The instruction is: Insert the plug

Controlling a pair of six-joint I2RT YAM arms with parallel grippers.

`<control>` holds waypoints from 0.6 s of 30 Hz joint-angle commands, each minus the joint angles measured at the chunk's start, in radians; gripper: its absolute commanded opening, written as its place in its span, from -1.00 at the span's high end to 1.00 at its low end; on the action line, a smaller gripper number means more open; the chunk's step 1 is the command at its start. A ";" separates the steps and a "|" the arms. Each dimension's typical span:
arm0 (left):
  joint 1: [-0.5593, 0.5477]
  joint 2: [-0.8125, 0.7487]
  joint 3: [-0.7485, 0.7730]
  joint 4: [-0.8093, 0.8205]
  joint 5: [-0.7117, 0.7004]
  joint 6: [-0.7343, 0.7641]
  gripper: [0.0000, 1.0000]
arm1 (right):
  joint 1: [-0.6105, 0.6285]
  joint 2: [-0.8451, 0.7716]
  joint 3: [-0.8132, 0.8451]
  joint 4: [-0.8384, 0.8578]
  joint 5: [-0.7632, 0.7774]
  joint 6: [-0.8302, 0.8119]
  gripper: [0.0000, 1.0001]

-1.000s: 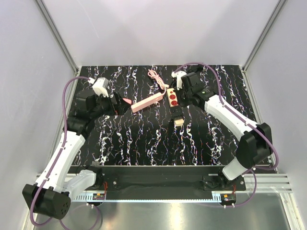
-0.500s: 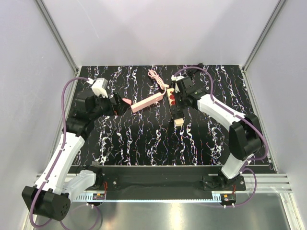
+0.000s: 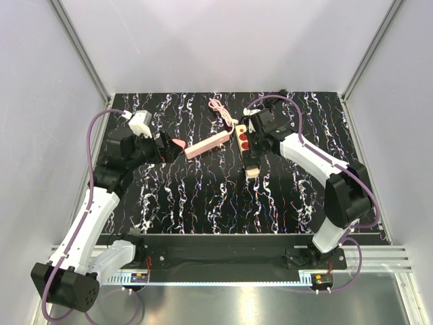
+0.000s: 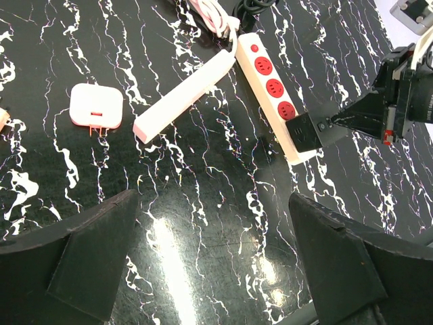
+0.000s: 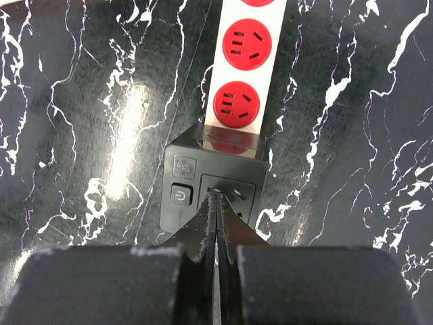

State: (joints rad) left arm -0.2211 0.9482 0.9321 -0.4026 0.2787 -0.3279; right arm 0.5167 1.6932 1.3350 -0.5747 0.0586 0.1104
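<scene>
— Right gripper (image 5: 216,206) first: is it holding anything?

— No. Its two fingers are squeezed shut with nothing between them. The tips rest on top of the black plug (image 5: 213,189), as if they are pushing it down.

— Where is the plug?

— It sits on the near end of the white power strip (image 5: 242,71). Two red sockets (image 5: 237,105) show just past it.

— So is the job done?

— Nearly, I think. The plug looks like it is in, but I cannot tell if it is pushed all the way down. It may need one more push.

— And the left gripper (image 4: 213,200)?

— It is wide open and holds nothing. It hangs above the table (image 4: 203,223), well away from the strip. Farther back lie a pink bar (image 4: 183,95) and a small pink square (image 4: 96,106), both untouched.
</scene>
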 commanded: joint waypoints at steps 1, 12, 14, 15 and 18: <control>0.003 -0.014 -0.004 0.030 -0.016 0.020 -0.98 | -0.006 -0.038 0.044 -0.051 -0.029 0.011 1.00; 0.005 -0.006 -0.004 0.028 -0.013 0.016 -0.98 | -0.006 -0.059 0.081 -0.059 -0.055 -0.009 1.00; 0.005 -0.003 -0.003 0.030 -0.012 0.016 -0.98 | -0.006 -0.066 0.090 -0.063 -0.057 -0.011 1.00; 0.005 -0.002 -0.003 0.028 -0.012 0.015 -0.98 | -0.004 -0.069 0.101 -0.063 -0.057 -0.012 1.00; 0.005 -0.002 -0.003 0.030 -0.012 0.015 -0.98 | -0.004 -0.072 0.145 -0.079 -0.055 -0.017 1.00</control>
State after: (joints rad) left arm -0.2211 0.9489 0.9283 -0.4030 0.2783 -0.3279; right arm 0.5167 1.6821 1.4014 -0.6456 0.0135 0.1055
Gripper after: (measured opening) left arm 0.985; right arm 0.009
